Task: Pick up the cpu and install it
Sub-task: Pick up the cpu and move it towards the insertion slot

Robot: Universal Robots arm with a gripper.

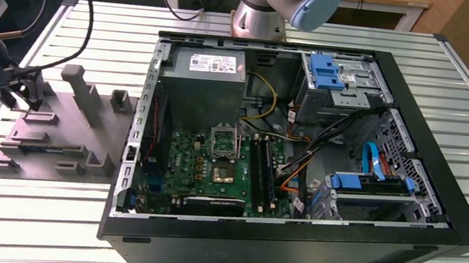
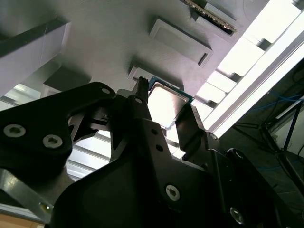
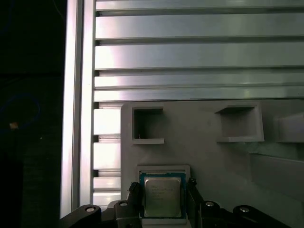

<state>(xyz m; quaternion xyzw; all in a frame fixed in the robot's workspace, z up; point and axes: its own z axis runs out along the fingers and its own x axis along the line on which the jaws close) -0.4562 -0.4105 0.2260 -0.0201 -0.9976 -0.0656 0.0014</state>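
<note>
Silver slatted aluminium makes up the counter (image 1: 34, 215), which carries a grey moulded tray (image 1: 49, 151) toward its edge on the exterior view's left and an open black computer case (image 1: 292, 245) just beside the tray, lying on its side with the green motherboard (image 1: 204, 167) exposed. Over the tray's outer end, away from the case, hangs the black pincer (image 1: 36, 94) at the end of the arm. In both wrist views the cpu (image 3: 162, 197) lies flat, silvery top up, in a shallow square recess of the tray (image 3: 199, 142), close to the tray edge that runs along the counter's side rail. 2 empty square pockets sit further along the same tray. The pincer (image 3: 163, 185) is lowered around the chip with 1 finger (image 3: 134, 188) on each side of it. In the second wrist view the cpu (image 2: 166, 107) shows between the dark fingers of the pincer (image 2: 165, 99); they appear closed against its edges, though that angle is poor.
</note>
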